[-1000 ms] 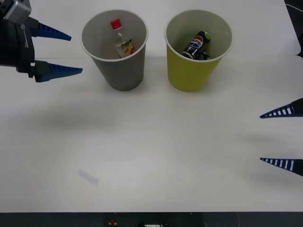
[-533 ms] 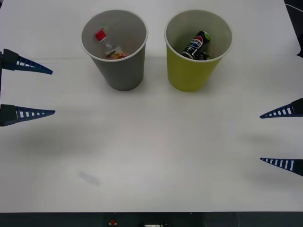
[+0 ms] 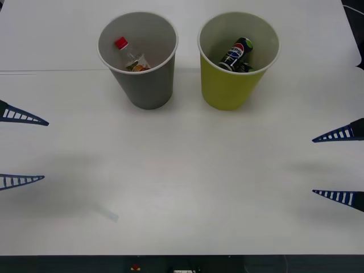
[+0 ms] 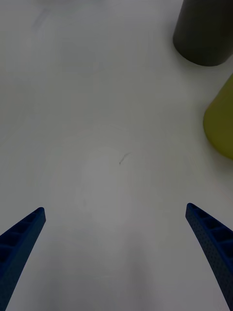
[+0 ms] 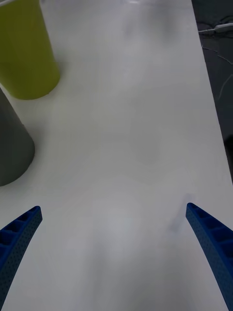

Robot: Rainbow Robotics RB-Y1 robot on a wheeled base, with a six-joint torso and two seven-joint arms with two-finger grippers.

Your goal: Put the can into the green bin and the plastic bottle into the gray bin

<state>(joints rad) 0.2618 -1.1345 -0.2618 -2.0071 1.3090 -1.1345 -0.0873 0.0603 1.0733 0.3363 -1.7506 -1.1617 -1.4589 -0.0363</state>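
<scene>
The gray bin (image 3: 145, 85) stands at the back of the table, left of the green bin (image 3: 230, 85). Inside the gray one lies the plastic bottle (image 3: 129, 57), tilted, its red cap up against the wall. The can (image 3: 236, 53) leans inside the green bin with its Pepsi logo showing. My left gripper (image 3: 23, 151) hovers open at the table's left edge, well in front of the gray bin. My right gripper (image 3: 340, 166) is open at the right edge. Both bins appear in the wrist views: gray bin (image 4: 204, 31) (image 5: 12, 150), green bin (image 4: 221, 121) (image 5: 26, 53).
The white table (image 3: 182, 170) spreads bare between the two grippers. A faint smudge (image 3: 107, 212) marks it near the front left. A cable (image 5: 216, 28) lies off the table's edge in the left wrist view.
My left gripper has drawn back from beside the gray bin toward the front left edge. The bottle has settled lower in the gray bin. The right arm stays still.
</scene>
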